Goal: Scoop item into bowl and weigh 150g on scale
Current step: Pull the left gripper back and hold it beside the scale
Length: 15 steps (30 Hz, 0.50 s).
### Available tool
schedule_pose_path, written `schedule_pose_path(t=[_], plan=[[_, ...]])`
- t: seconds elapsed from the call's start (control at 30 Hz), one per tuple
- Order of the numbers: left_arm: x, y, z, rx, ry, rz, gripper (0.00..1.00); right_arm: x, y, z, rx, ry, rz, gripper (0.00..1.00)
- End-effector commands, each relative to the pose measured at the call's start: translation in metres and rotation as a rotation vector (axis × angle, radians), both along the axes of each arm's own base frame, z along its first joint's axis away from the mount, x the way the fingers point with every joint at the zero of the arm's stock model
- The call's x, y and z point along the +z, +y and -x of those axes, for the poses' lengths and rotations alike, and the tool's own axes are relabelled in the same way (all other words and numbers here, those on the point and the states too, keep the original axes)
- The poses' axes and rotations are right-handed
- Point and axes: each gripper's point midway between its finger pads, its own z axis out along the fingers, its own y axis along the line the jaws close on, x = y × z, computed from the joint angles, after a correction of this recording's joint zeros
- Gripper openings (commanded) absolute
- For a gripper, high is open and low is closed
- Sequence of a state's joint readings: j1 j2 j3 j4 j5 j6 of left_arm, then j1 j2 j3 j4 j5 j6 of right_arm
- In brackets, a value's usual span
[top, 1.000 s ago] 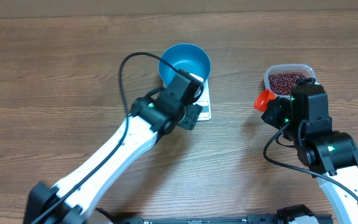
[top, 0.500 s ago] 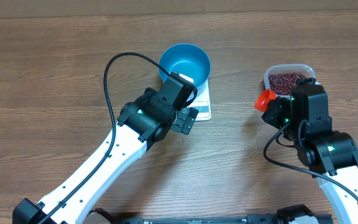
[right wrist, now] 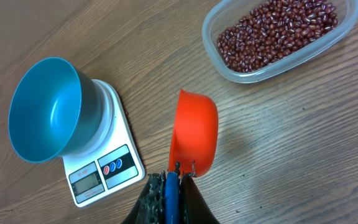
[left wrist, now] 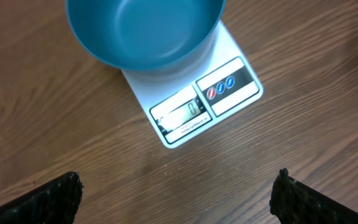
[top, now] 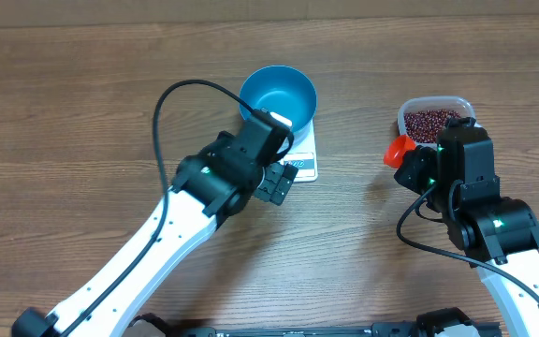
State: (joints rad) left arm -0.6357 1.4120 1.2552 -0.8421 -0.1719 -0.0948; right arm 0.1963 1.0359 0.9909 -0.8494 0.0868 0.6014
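The blue bowl point(top: 279, 94) stands on the white scale point(top: 305, 161), and no beans show in it point(left wrist: 145, 31). My left gripper point(left wrist: 179, 193) is open wide above bare wood, just short of the scale's display edge point(left wrist: 194, 106), with nothing between its fingers. The red-brown beans point(right wrist: 278, 31) lie in a clear tub at the right. My right gripper point(right wrist: 171, 180) is shut on the blue handle of an orange scoop point(right wrist: 194, 130), which hangs between the tub and the scale point(right wrist: 101, 171), beside the bowl point(right wrist: 42, 112). No beans show in the scoop.
The clear plastic tub point(top: 457, 101) sits at the table's right, just beyond my right arm point(top: 480, 201). My left arm point(top: 185, 220) runs diagonally from the lower left, with a black cable point(top: 171, 103) looping above it.
My left gripper has opened wider and drawn back a little from the bowl toward the lower left. The right arm and scoop have not moved.
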Motion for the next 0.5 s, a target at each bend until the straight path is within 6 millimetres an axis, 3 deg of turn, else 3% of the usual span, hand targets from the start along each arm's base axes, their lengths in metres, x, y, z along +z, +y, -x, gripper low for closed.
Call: schedule_pose_path(t=[0.0,0.2,0.33,0.47], plan=[[0.039,0.007,0.007,-0.059,-0.082,0.078,1.0,0.015,-0.003,-0.003,-0.011,-0.045,0.007,0.04],[0.073,0.016,0.017,-0.172,-0.127,0.237,1.0,0.015,-0.003,-0.003,-0.011,-0.044,0.007,0.04],[0.067,0.031,0.011,-0.127,-0.105,0.253,1.0,0.015,-0.003,-0.003,-0.011,-0.045,0.007,0.04],[0.064,0.03,0.008,-0.125,-0.103,0.249,1.0,0.015,-0.003,-0.003,-0.011,-0.045,0.007,0.04]])
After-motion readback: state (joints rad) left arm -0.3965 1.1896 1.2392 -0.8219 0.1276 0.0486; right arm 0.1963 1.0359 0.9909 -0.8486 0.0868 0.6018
